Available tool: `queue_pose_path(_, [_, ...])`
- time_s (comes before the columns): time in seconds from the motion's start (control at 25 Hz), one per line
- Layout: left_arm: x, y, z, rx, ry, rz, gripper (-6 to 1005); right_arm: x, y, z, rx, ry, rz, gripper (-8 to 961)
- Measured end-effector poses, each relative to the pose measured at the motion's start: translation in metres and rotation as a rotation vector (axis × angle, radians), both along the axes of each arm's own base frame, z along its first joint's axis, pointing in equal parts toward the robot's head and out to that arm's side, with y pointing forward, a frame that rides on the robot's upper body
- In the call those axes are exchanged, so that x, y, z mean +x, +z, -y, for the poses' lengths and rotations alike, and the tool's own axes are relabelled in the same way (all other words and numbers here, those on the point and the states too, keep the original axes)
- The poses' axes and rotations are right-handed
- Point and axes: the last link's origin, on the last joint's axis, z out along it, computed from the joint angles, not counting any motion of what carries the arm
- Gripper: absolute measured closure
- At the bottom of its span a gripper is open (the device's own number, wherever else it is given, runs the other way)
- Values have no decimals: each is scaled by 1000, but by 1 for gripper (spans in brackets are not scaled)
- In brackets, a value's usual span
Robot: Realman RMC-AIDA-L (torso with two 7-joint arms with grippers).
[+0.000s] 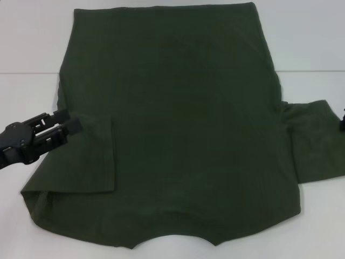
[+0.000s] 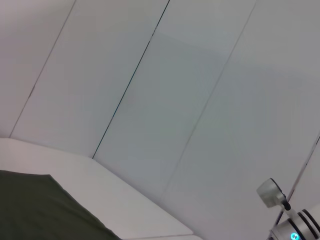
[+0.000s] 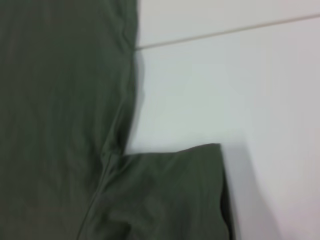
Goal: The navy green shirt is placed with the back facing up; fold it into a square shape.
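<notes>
The navy green shirt (image 1: 183, 108) lies flat on the white table, plain side up, its neckline toward me. Its left sleeve (image 1: 86, 156) is folded inward over the body. Its right sleeve (image 1: 312, 140) is spread out to the side. My left gripper (image 1: 69, 121) is open at the shirt's left edge, high above the folded sleeve, holding nothing. Only a dark sliver of my right gripper (image 1: 342, 120) shows at the right edge, beside the spread sleeve. The right wrist view shows the shirt's side (image 3: 55, 100) and that sleeve (image 3: 170, 195). A corner of the shirt (image 2: 40, 210) shows in the left wrist view.
The white table (image 1: 32, 54) has a seam line running across behind the shirt's middle. Bare table lies left and right of the shirt. The left wrist view shows wall panels and a grey device (image 2: 290, 220) in the corner.
</notes>
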Motion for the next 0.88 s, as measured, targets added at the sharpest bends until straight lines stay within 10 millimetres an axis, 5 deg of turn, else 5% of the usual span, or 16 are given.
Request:
queue_pose_path(0.52, [3, 12, 7, 43, -32, 69, 387, -2, 30, -8, 65, 6, 0, 923])
queue_pose_path(0.88, [6, 15, 8, 51, -42, 91, 386, -33, 41, -18, 50, 63, -61, 909])
